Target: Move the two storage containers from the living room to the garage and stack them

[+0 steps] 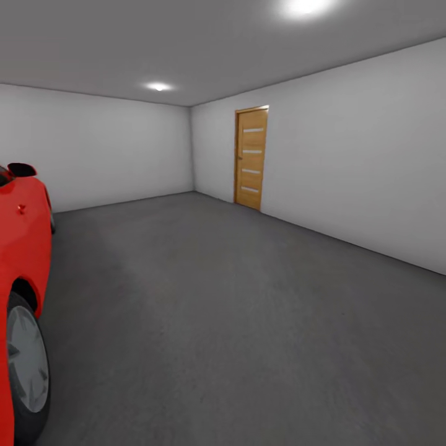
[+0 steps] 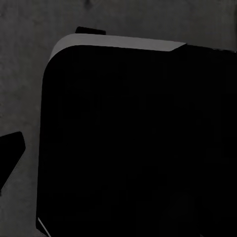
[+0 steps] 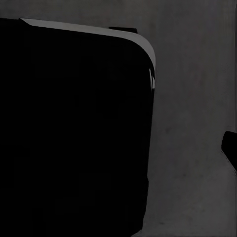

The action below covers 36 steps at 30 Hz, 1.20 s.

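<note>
From the head camera I am looking across the garage: dark grey floor (image 1: 223, 322) running to pale walls (image 1: 359, 161), a wooden door (image 1: 251, 158) shut in the right-hand wall, two ceiling lights (image 1: 159, 87) on, and a red car (image 1: 21, 266) parked along the left edge with its wheel (image 1: 26, 365) close by; I judge the open stretch of concrete between car and wall is where a container would go, since it leaves room to set one down and stack the next; no container lies on the floor I can see, and I cannot say where either one is. On the left wrist camera a big black rounded panel (image 2: 133, 143) with a pale top edge stands over the rough grey floor (image 2: 24, 74); I take it for part of the robot's own body, the arm hanging tucked beside it for driving; a dark tip (image 2: 10, 148) pokes in at the edge, perhaps a finger, but I cannot tell how the jaws stand. The right wrist camera mirrors it: the same black panel (image 3: 74, 128), grey floor (image 3: 192, 123), a dark sliver (image 3: 230, 145) at the border; again I cannot tell the jaws' state.
</note>
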Tool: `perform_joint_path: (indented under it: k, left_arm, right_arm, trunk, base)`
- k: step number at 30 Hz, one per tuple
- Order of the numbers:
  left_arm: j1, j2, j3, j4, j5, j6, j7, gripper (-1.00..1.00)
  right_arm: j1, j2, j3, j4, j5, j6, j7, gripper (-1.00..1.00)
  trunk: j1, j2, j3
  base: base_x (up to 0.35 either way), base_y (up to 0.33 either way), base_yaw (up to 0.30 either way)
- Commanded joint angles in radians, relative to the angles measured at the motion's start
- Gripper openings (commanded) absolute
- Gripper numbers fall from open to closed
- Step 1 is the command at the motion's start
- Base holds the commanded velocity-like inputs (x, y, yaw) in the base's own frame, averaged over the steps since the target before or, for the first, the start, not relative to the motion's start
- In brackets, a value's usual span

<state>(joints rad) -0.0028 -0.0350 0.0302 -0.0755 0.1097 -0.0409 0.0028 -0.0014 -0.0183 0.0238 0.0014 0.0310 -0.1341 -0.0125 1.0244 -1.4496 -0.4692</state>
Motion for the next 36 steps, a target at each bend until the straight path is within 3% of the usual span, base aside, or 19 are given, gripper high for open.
perform_joint_path:
  k: [1, 36]
  left_arm:
    - [0.000, 0.000, 0.002, 0.000, 0.008, -0.003, 0.000, 1.00]
    - [0.000, 0.000, 0.003, 0.000, 0.008, -0.004, 0.000, 1.00]
  right_arm:
    - [0.000, 0.000, 0.002, 0.000, 0.003, -0.003, -0.001, 1.00]
    - [0.000, 0.000, 0.002, 0.000, 0.003, -0.003, -0.001, 1.00]
  trunk:
    - [0.001, 0.000, -0.001]
    - [0.001, 0.000, -0.001]
  base:
    - [0.322, 0.000, 0.000]
    - [0.322, 0.000, 0.000]
